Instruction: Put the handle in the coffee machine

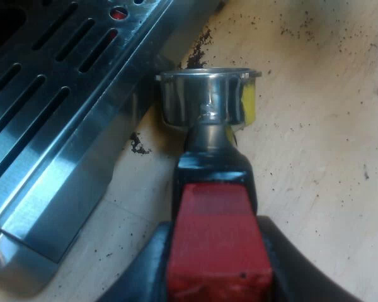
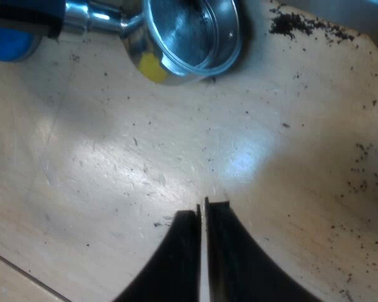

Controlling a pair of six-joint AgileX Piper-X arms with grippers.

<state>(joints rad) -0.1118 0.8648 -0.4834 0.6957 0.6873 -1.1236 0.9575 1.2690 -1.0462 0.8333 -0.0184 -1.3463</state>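
Observation:
The metal holder [image 1: 206, 95] has its round basket next to the corner of the machine's drip tray [image 1: 57, 132], low over the wooden table. Its dark handle ends in a red block [image 1: 215, 242], and my left gripper [image 1: 217, 258] is shut on that handle, a black finger [image 1: 138, 274] on each side. In the right wrist view the holder's empty basket [image 2: 190, 34] opens upward and carries a yellow mark [image 2: 152, 67]. My right gripper [image 2: 203, 205] hangs shut over bare wood, apart from the holder, with nothing between its fingers.
Spilled coffee grounds [image 1: 198, 53] lie by the tray's corner, with more specks [image 2: 302, 26] scattered past the basket. The slotted steel tray has a red dot [image 1: 118, 12] in its grille. A blue object [image 2: 11, 43] sits beside the holder's handle.

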